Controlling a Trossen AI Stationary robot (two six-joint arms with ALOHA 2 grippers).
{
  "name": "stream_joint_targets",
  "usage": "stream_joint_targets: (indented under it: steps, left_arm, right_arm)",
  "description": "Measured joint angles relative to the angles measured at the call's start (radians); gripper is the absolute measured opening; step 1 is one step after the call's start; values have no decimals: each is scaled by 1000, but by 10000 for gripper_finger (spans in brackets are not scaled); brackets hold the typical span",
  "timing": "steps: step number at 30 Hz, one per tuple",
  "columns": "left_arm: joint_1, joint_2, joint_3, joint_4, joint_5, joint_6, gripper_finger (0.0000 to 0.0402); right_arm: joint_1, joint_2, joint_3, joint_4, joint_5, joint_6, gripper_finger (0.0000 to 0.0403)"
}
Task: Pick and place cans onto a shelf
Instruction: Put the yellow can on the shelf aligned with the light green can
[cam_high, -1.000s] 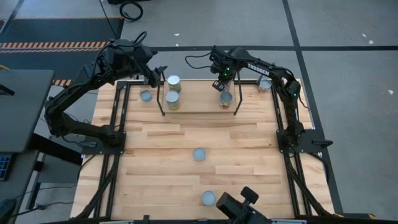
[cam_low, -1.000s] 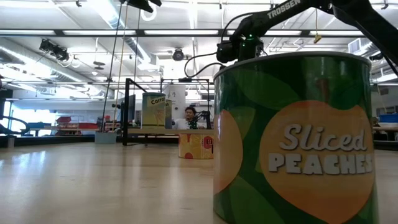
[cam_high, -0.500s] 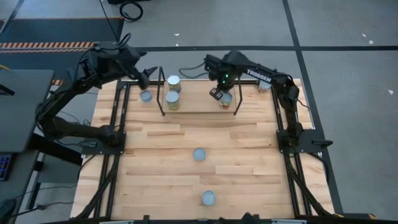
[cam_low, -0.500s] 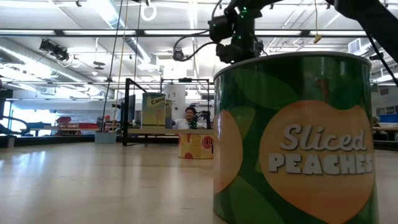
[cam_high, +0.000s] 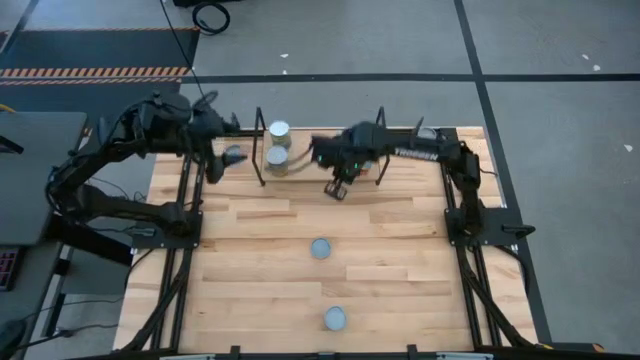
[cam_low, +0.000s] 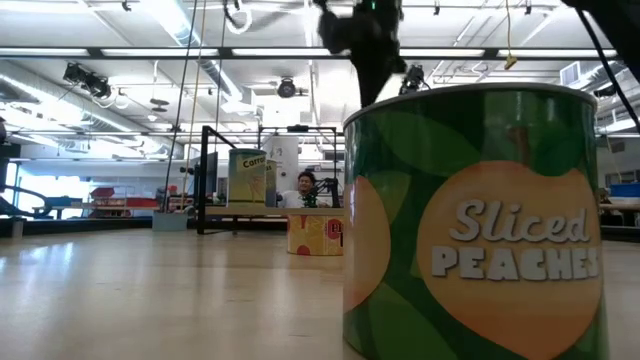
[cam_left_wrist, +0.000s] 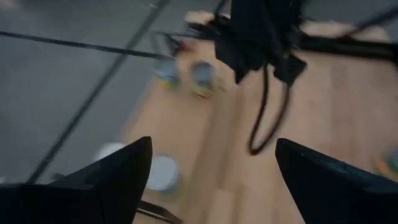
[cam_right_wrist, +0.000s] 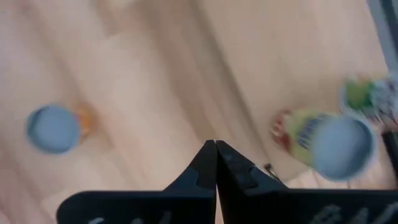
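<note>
The black wire shelf (cam_high: 300, 178) stands at the table's far middle with two cans (cam_high: 278, 130) (cam_high: 277, 163) at its left end; my right arm covers its right end. My right gripper (cam_high: 337, 190) is shut and empty, in front of the shelf over bare wood; its wrist view (cam_right_wrist: 216, 149) shows three cans (cam_right_wrist: 53, 127) (cam_right_wrist: 336, 146) below. My left gripper (cam_high: 213, 165) is open and empty beside a lone can (cam_high: 234, 155) left of the shelf, which also shows in the left wrist view (cam_left_wrist: 163, 173). Two more cans (cam_high: 320, 248) (cam_high: 335, 318) stand on the near table.
Black arm-mount rails (cam_high: 190, 200) (cam_high: 455, 200) run along both table sides. Another can (cam_high: 421, 130) stands at the far right behind my right arm. In the low view a green Sliced Peaches can (cam_low: 470, 220) fills the right half; a person shows far behind the table.
My right gripper has gone from above the can at the shelf's right end toward the table's left and near edges, coming off the shelf. My left gripper has drawn back from the shelf's left post toward the table's left and near edges.
</note>
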Motion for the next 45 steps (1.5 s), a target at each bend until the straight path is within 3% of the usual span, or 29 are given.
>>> stream_joint_targets:
  steps: [5, 9, 17, 23, 30, 45]
  left_arm:
    - [-140, 2, 0, -91, 20, -69, 347]
    - [-239, -7, -1, -149, -3, -218, 347]
    - [-502, -12, -1, -290, -164, -619, 347]
    - [-661, -10, -1, -301, -338, -802, 347]
    - [-730, 3, -1, -302, -471, -835, 347]
    - [-736, 11, -1, -307, -494, -797, 347]
  right_arm:
    - [168, 4, 0, 54, -21, -231, 23]
    - [238, 13, -15, 114, -101, -292, 74]
    - [294, 27, -179, 335, -218, -335, 255]
    - [314, 29, -372, 599, -215, -358, 385]
    - [307, 30, -506, 774, -178, -318, 378]
    - [277, 126, -489, 771, -179, -336, 396]
